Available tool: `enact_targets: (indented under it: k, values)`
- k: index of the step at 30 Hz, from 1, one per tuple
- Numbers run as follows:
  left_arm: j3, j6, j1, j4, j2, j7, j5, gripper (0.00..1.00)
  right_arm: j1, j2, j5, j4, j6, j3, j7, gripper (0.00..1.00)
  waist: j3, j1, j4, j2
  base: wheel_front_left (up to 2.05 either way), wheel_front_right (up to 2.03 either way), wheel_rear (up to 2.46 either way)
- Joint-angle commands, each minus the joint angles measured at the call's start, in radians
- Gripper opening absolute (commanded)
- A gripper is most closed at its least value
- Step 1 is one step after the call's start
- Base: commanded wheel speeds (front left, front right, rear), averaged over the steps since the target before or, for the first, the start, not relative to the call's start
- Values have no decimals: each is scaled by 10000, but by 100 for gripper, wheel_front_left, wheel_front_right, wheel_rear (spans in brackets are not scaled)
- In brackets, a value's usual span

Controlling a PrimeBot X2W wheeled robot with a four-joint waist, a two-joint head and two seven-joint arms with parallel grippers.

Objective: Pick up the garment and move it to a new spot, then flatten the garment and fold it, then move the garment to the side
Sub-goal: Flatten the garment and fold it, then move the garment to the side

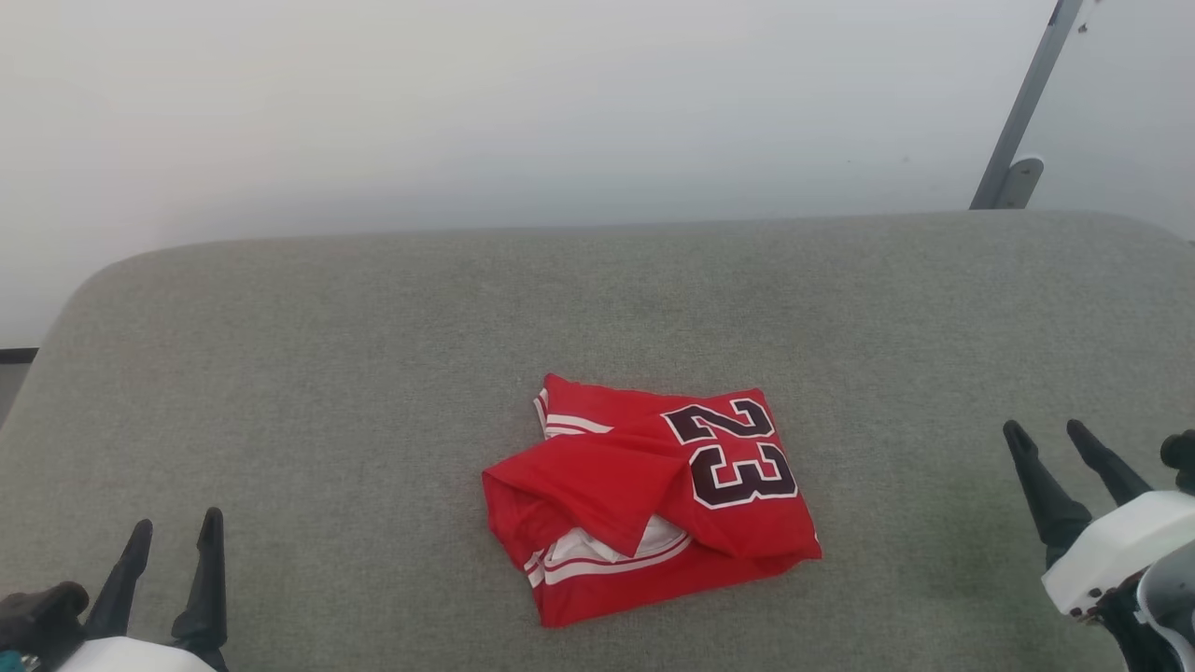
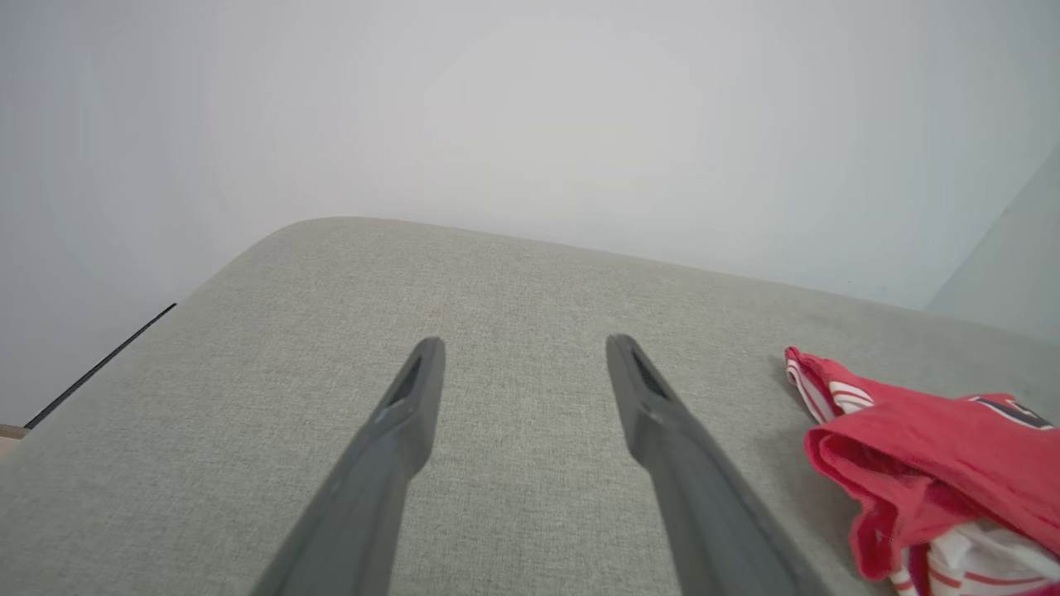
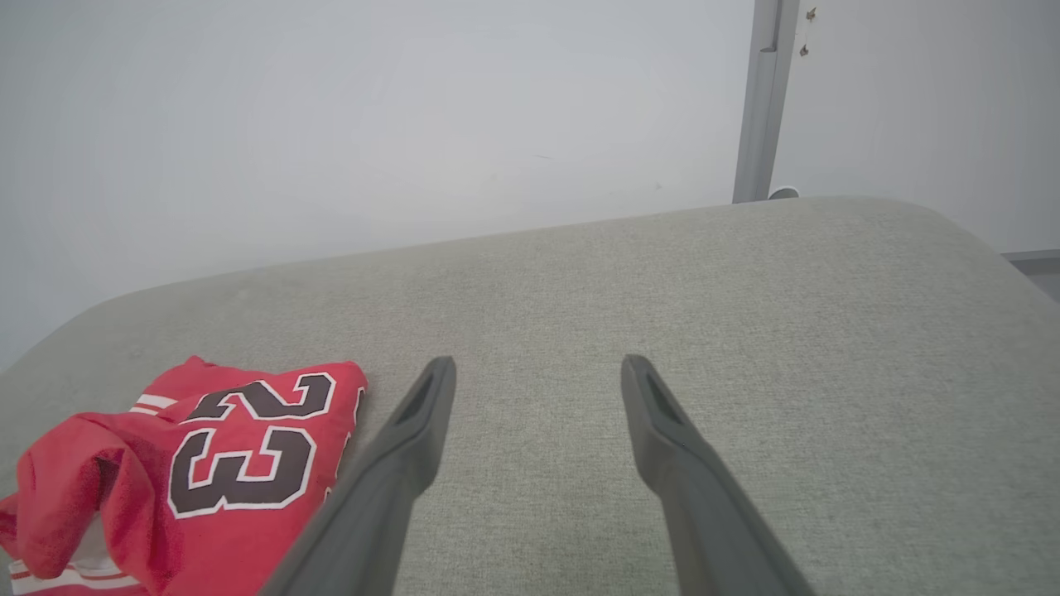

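The garment (image 1: 644, 495) is a bright red jersey with white striped trim and a dark "23", lying in a loose folded bundle near the middle of the grey padded surface (image 1: 373, 327). My left gripper (image 1: 177, 525) stands open at the lower left, well apart from it, nothing between its fingers. My right gripper (image 1: 1046, 431) is open at the right edge, also clear of the cloth. In the left wrist view the garment (image 2: 927, 463) lies to the right of the open left gripper (image 2: 526, 348). In the right wrist view the garment (image 3: 207, 463) lies left of the open right gripper (image 3: 538, 368).
The grey surface has rounded far corners and ends at a pale wall (image 1: 560, 112). A grey metal post (image 1: 1022, 112) rises behind the far right corner. Bare fabric surrounds the jersey on all sides.
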Motion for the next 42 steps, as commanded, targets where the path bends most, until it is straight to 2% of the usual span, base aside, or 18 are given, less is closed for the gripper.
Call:
enact_targets:
  k: [1,25,33,42]
  values:
    - [45,-21,40,52,-25,-42,145,100,93,87,-19,2,-5,37,-139,100,-39,0,37,0,0,0,0]
    - [138,-133,82,-96,-122,-41,767,100,412,250,112,-20,-5,208,-326,100,-196,0,386,0,0,0,0]
    - [-4,-165,28,-153,-284,-38,690,100,81,165,577,-199,-5,1082,673,100,-59,0,873,0,0,0,0]
    - [-416,-254,-287,-65,-619,-30,825,100,-800,-243,1095,-60,-5,2021,2708,100,372,0,1729,0,0,0,0]
